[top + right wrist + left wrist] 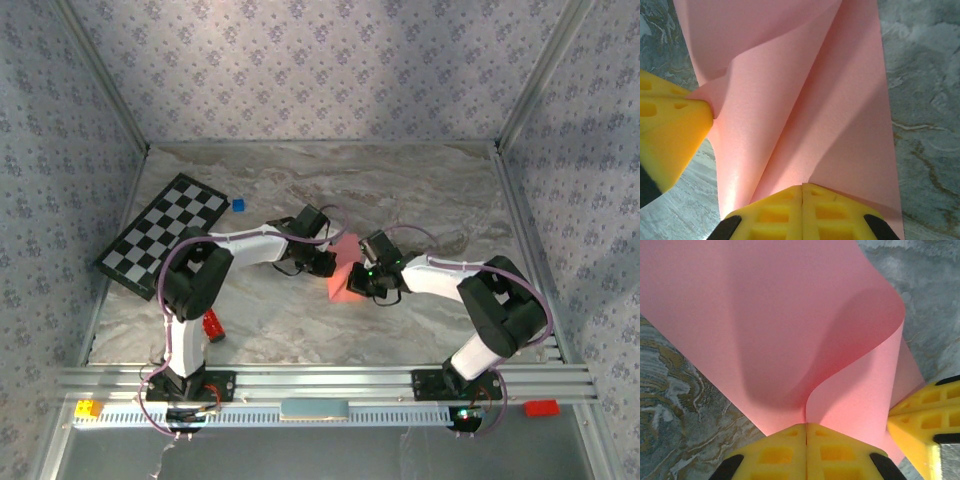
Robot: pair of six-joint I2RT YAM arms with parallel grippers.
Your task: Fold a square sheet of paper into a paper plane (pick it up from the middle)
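Observation:
The square sheet of paper [345, 272], salmon pink, lies bent between both grippers on the marble table's middle. My left gripper [328, 264] is shut on the sheet's left edge, its yellow jaws [806, 426] pressed together where the sheet [765, 315] curls up into a fold. My right gripper [362, 282] is also shut on the sheet, with its jaws [802, 187] closed at the foot of a long crease in the sheet [840, 100]. The right fingers [922, 422] appear beside the paper in the left wrist view, and the left fingers [670, 130] pinch its edge in the right wrist view. The paper plane is not finished yet.
A black-and-white checkerboard [160, 240] lies at the left, with a tiny blue cube [238, 205] beside its far corner. A red glittery bar [213, 325] lies by the left arm. The metal rail at the near edge carries a yellow block [87, 408] and a red one [541, 407].

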